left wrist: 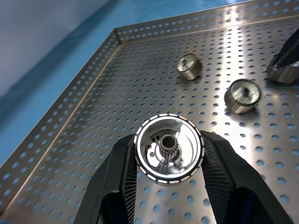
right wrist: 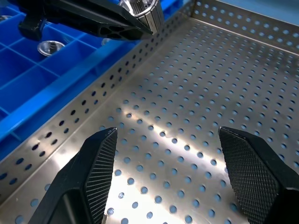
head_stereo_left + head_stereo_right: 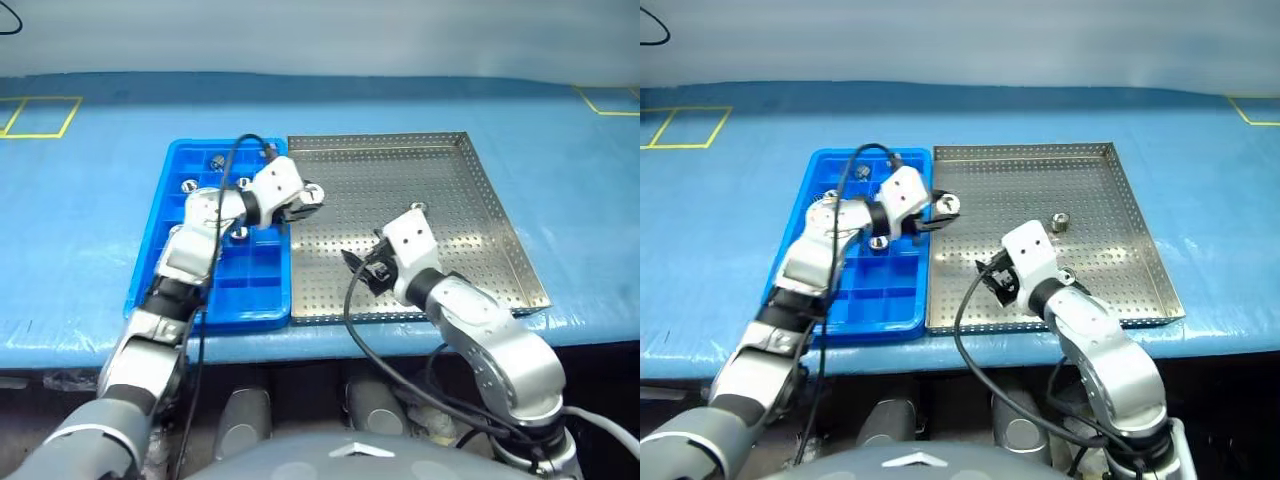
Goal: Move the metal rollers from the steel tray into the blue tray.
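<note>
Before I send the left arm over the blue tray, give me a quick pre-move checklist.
1. left gripper shut on a roller: ok.
2. Roller seated squarely between the fingers: ok.
3. Free compartments in the blue tray: ok, near rows look bare.
4. right gripper open, holding nothing: ok.
5. Right gripper apart from the left gripper's path: ok, low over the steel tray.
6. Rollers left in the steel tray: not ok, three remain.

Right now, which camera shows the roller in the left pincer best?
The left wrist view: the held roller faces the lens, clamped between both fingers. The eye views show a small glint; the right wrist view catches its ribbed side.
</note>
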Controlling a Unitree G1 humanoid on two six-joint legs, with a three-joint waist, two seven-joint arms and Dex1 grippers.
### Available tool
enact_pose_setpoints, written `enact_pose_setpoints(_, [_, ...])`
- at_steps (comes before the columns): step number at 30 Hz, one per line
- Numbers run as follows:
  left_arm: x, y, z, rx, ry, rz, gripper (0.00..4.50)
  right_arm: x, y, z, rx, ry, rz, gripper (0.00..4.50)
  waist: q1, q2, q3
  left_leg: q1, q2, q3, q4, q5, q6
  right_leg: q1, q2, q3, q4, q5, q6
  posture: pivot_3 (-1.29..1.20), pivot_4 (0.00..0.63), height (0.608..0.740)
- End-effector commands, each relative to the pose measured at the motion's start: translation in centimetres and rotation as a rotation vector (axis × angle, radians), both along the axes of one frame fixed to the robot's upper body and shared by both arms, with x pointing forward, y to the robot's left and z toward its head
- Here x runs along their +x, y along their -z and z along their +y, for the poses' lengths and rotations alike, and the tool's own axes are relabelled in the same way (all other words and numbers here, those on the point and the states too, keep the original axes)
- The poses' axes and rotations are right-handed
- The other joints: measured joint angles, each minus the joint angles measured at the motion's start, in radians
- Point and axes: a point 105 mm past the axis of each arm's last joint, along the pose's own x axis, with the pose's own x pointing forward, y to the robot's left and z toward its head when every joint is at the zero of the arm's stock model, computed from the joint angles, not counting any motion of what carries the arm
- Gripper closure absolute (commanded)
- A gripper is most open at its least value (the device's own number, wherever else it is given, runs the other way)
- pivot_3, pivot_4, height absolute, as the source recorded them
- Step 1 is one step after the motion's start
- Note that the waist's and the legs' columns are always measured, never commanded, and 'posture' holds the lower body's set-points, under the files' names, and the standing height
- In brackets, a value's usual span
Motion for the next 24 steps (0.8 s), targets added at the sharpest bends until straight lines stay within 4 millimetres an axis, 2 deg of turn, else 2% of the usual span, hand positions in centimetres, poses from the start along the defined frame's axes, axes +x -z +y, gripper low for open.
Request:
enact_pose_setpoints(1, [-1.2, -2.5, 3.1, 0.001, -0.137, -0.089, 2.80, 0.1, -1.4, 3.3, 0.035, -0.152, -0.056, 0.86, 0.015, 0.000, 0.000, 0.000, 0.000, 0.000, 0.000, 0.000, 0.000, 0.000, 0.000, 0.000, 0.000, 0.000, 0.000, 0.10, 0.150, 0.740])
enact_pose_setpoints(4, [-2.5, -2.2, 5.3, 0.035, -0.232, -0.082, 2.80, 0.0, -1.9, 5.7, 0.054, -0.267, -0.074, 0.86, 0.037, 0.000, 0.000, 0.000, 0.000, 0.000, 0.000, 0.000, 0.000, 0.000, -0.001, -0.001, 0.000, 0.000, -0.001, 0.14, 0.150, 0.740])
enact_pose_setpoints(9, [-4.4, -1.5, 7.1, 0.075, -0.336, -0.066, 2.80, -1.0, -1.8, 8.5, 0.051, -0.429, -0.087, 0.86, 0.080, -0.001, 0.001, 0.000, -0.001, -0.002, 0.000, 0.000, 0.000, 0.001, -0.002, -0.004, -0.001, -0.001, -0.003, 0.18, 0.150, 0.740])
enact_pose_setpoints(14, [-5.5, -0.1, 7.9, 0.061, -0.437, -0.019, 2.80, -1.4, -1.2, 9.0, 0.051, -0.458, -0.078, 0.86, 0.101, -0.001, 0.001, 0.000, -0.001, -0.002, 0.001, 0.000, -0.001, 0.001, -0.002, -0.004, -0.001, -0.002, -0.004, 0.19, 0.150, 0.740])
enact_pose_setpoints(18, [-6.1, 1.5, 8.7, 0.090, -0.507, 0.024, 2.80, -1.5, -0.9, 8.8, 0.057, -0.444, -0.064, 0.86, 0.104, -0.001, 0.001, 0.000, 0.000, -0.002, 0.000, 0.000, -0.001, 0.001, -0.002, -0.004, -0.001, -0.003, -0.006, 0.17, 0.150, 0.740])
enact_pose_setpoints(24, [-7.1, 2.6, 9.1, 0.085, -0.548, 0.089, 2.80, -1.4, -0.6, 8.1, 0.057, -0.402, -0.057, 0.86, 0.103, -0.001, 0.001, 0.000, 0.000, -0.001, 0.000, 0.000, -0.001, 0.001, -0.002, -0.004, 0.000, -0.004, -0.007, 0.15, 0.150, 0.740])
